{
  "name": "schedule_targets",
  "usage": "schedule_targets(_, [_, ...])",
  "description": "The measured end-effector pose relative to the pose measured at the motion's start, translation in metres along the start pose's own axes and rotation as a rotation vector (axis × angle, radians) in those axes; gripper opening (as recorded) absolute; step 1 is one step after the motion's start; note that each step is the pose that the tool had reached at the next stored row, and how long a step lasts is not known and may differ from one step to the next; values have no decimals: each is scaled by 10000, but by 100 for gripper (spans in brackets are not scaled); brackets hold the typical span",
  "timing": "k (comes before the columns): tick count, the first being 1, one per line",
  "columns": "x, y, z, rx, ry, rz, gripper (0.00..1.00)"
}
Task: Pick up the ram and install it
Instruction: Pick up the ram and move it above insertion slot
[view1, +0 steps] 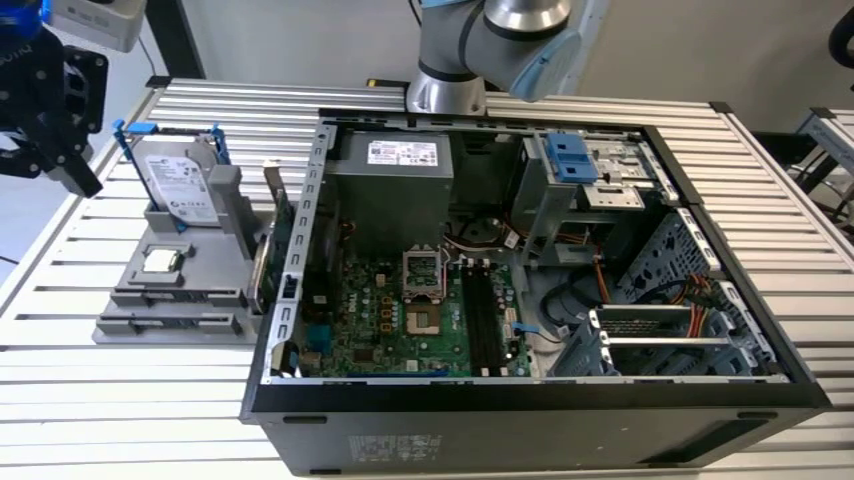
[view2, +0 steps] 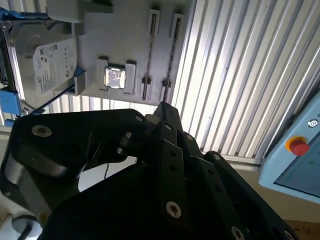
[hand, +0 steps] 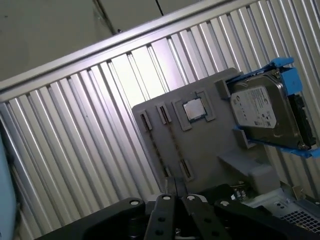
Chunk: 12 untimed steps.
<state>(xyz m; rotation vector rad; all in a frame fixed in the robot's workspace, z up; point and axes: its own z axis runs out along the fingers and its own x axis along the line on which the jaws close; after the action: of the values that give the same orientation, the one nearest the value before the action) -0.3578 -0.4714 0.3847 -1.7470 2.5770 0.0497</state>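
At the exterior view's far left, the black pincer (view1: 54, 140) hangs over the edge of the slatted metal counter (view1: 120, 400), well apart from the open computer case (view1: 534, 425). In the first wrist view its fingers (hand: 162, 215) are drawn close together with nothing visible between them. Beside it, a gray tray (view1: 147, 300) carries a silver hard drive (view1: 176, 178) in blue rails and a small square chip (view1: 160, 262); the tray's two long grooves each hold a thin ram stick in both wrist views. Just right of the tray, against the case's outer wall, a thin dark-green board stands on edge. It appears to be an expansion card, though its label and chips cannot be made out. Farther right, inside the case, the green main board (view1: 387, 310) lies flat, and its long black sockets (view1: 483, 310) seem unfilled.

The work looks to be at the reach, with the pick-up not yet made. Doing it well likely means parting the fingers before descending and lining them up across one stick's thin faces. They should close on its top edge near the middle and draw straight up. The two sticks stand close together, so a tilted approach risks a knock.
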Motion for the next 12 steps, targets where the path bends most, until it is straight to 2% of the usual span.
schedule_targets(8, [0,0,2,-49,12,-1219,0])
schedule_targets(12, [-1,-2,0,-65,16,-1602,0])
